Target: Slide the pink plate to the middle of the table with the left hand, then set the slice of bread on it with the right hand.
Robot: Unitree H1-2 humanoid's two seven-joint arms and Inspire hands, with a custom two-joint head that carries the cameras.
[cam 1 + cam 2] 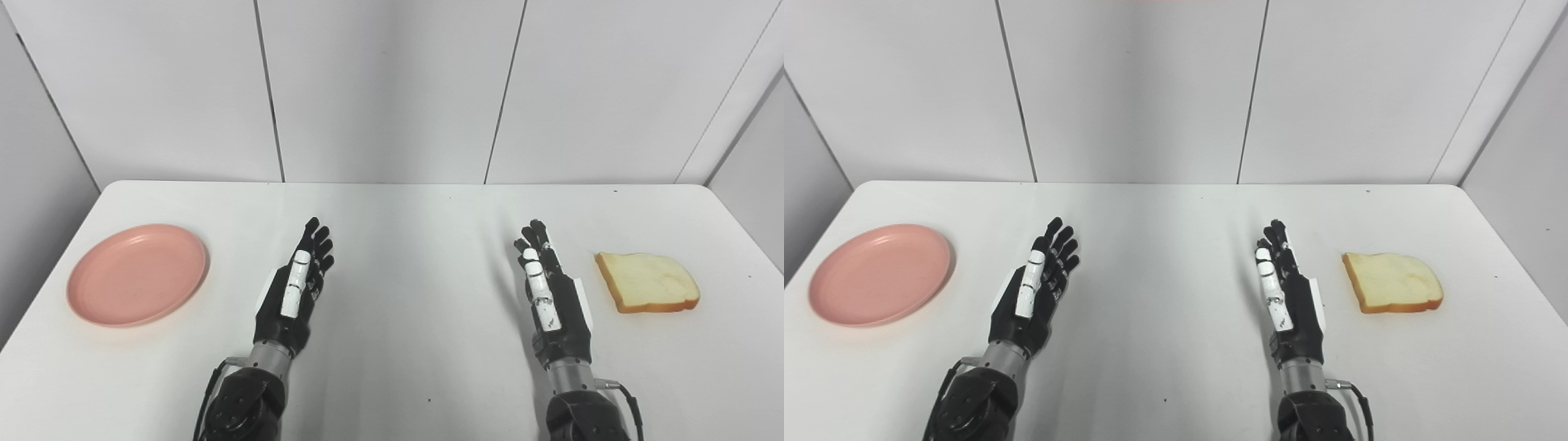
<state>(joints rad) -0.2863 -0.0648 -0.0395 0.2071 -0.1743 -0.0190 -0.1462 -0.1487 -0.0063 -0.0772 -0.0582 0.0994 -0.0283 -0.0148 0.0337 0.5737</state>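
1. The round, shallow pink plastic plate (137, 274) is seen at the left side of the white table (404, 257), well apart from the middle.
2. The pale slice of bread with a tan crust (647, 282) is seen lying flat at the right side.
3. The black-and-white left hand (296, 288) is held edge-up between plate and table middle, fingers extended and close together, nothing held.
4. The black-and-white right hand (549, 291) is posed likewise near the bread, touching nothing.
5. Step 1, the plate slide, is judged not yet begun.
6. A leftward reach is called for next, so that the plate's rim can be contacted and drawn toward the centre.
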